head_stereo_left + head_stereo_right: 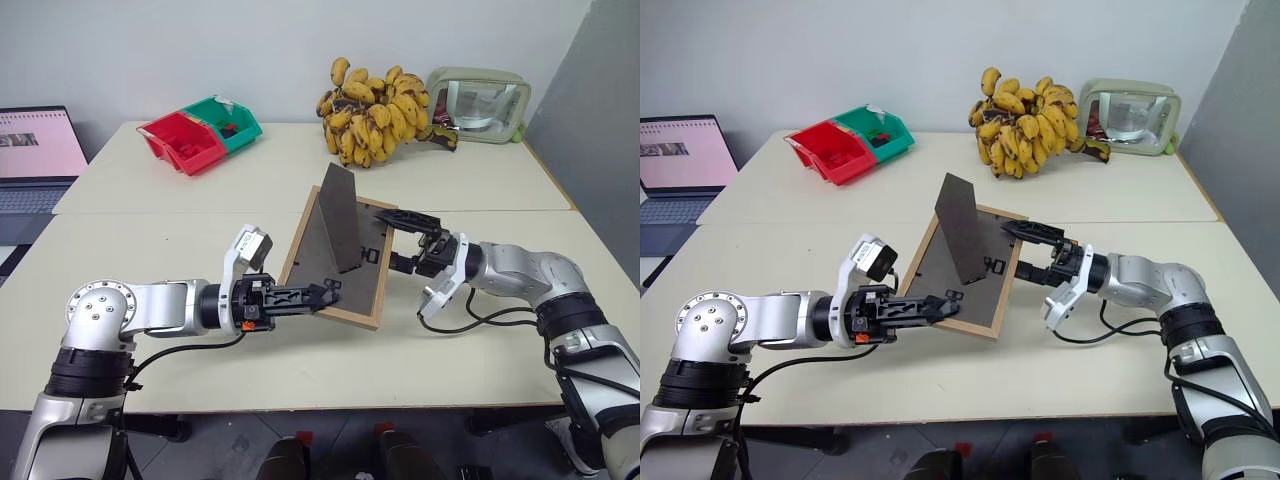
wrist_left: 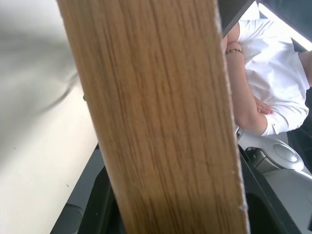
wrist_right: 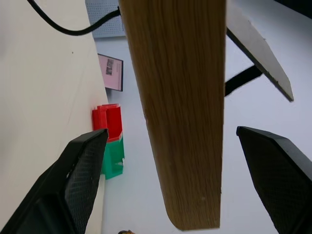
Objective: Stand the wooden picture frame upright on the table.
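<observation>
The wooden picture frame (image 1: 312,255) is held tilted over the table (image 1: 150,245), its dark back facing up and its fold-out stand (image 1: 342,215) sticking up. The picture side is hidden. My left gripper (image 1: 328,291) is shut on the frame's near left edge; in the left wrist view the wood edge (image 2: 161,122) fills the space between the fingers. My right gripper (image 1: 397,240) is open at the frame's right edge. Its fingers (image 3: 73,180) stand well apart on either side of the wood edge (image 3: 180,97) without touching it.
A bunch of bananas (image 1: 375,110) and a green-rimmed clear bag sit at the back right. Red and green bins (image 1: 200,132) stand at the back left, with a laptop (image 1: 35,160) beyond the table's left edge. A person in a white shirt (image 2: 273,83) shows in the left wrist view.
</observation>
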Motion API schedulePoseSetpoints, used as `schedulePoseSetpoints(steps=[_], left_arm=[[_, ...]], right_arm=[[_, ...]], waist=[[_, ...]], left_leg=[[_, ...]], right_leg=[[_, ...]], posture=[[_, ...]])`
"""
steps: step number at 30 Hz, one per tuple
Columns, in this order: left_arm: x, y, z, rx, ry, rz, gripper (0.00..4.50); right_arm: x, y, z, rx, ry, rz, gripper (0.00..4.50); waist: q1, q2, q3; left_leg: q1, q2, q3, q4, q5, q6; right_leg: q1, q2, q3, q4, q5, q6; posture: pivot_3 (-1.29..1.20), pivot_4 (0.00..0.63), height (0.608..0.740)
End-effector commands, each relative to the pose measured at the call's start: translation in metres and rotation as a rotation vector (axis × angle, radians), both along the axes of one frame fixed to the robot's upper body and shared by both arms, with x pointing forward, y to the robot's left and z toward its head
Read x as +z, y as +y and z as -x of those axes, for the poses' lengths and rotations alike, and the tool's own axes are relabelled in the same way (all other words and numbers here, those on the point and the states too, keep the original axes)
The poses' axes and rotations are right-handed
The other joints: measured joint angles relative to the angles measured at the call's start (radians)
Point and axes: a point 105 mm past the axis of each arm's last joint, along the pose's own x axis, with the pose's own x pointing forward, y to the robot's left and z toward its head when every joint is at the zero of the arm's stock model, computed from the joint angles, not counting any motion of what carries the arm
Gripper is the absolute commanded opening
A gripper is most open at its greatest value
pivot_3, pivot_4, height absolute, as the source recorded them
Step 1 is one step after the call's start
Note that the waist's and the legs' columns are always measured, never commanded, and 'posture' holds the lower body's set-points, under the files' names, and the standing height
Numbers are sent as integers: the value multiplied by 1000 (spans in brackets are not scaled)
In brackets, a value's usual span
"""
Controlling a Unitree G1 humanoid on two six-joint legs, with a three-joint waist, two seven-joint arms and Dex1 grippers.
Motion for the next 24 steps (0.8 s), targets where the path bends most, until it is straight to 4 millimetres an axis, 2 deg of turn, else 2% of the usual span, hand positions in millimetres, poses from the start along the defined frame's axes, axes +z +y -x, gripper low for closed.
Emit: schedulePoseSetpoints(steps=[1,10,14,16,17,18,21,24], left_arm=[[10,-2,9,-29,-35,46,1370],[7,-5,13,-36,-35,47,1370],[9,-6,13,-22,-54,47,1370],[9,-2,9,-6,-42,59,2093],[10,0,7,-1,-38,64,2144],[11,2,4,14,-38,62,2471],[16,8,-6,69,-50,54,2897],[22,14,-7,88,-81,37,3552]], right_arm=[[15,4,4,37,-55,-20,3426],[16,5,2,39,-54,-23,1498],[16,2,1,36,-51,-20,1366],[18,2,1,36,-53,-24,1362],[19,1,1,37,-54,-26,1354],[19,1,1,36,-53,-29,1287],[20,-1,-2,26,-46,-36,1287],[15,-8,-4,10,-20,-32,1287]], waist=[[0,0,0],[0,0,0],[0,0,0],[0,0,0],[0,0,0],[0,0,0],[-1,0,0],[-1,0,0]], left_leg=[[0,0,0,0,-1,1],[0,0,0,0,-1,2],[1,0,0,0,-1,2],[1,0,0,0,-1,2],[1,0,0,0,-1,2],[1,0,0,0,-1,2],[1,0,0,0,-1,2],[1,0,0,0,-1,2]], right_leg=[[0,0,0,0,0,0],[0,0,0,1,0,0],[0,0,0,1,0,0],[0,0,1,1,0,0],[0,0,0,1,0,0],[1,0,0,2,0,0],[0,1,1,2,0,0],[0,1,0,3,0,0]], posture=[[0,150,740],[0,150,740],[0,150,740],[0,150,740],[0,150,740],[0,150,740],[0,150,740],[0,150,740]])
